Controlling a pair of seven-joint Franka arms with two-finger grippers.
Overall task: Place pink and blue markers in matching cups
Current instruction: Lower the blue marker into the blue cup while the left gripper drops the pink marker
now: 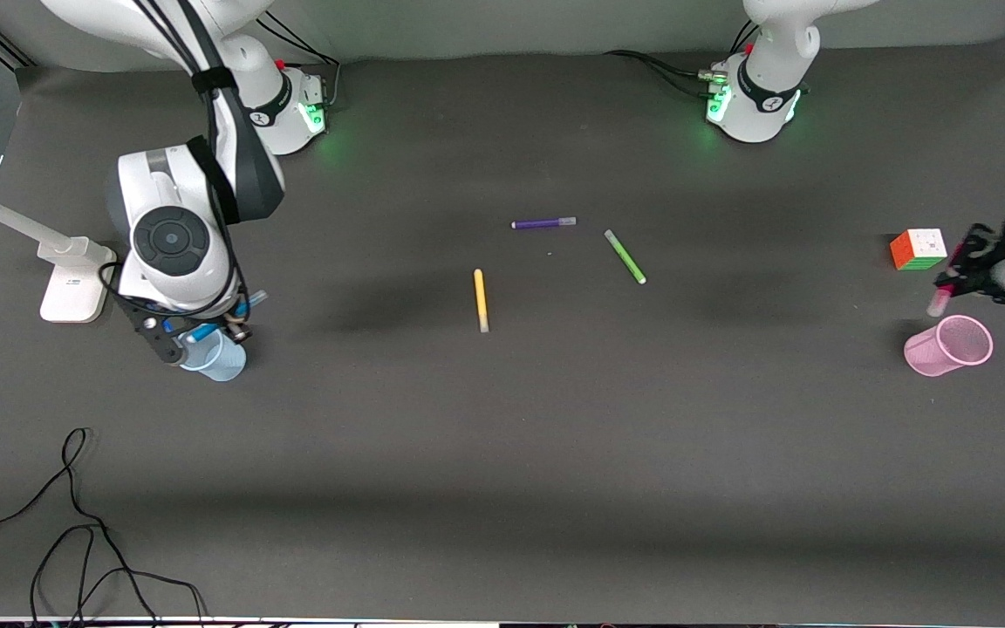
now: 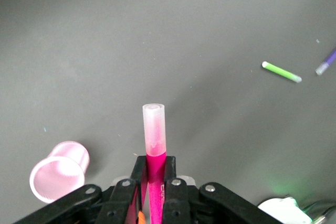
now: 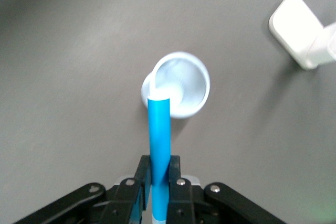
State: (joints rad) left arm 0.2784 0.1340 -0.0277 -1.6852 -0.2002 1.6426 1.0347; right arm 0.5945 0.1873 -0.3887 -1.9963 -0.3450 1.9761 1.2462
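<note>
The pale blue cup stands upright at the right arm's end of the table, translucent and round-rimmed; the wrist view shows the tip of the blue marker over its mouth, though whether it dips inside cannot be told. The right gripper is clamped on that marker, a smooth bright blue barrel. At the left arm's end the pink cup, translucent plastic, stands upright with its open mouth showing and nothing inside. The left gripper pinches the pink marker, magenta with a frosted pale cap, over the table just beside that cup. A colourful cube sits near it. Yellow pen, green pen and purple pen lie flat mid-table on the dark matte cloth
</note>
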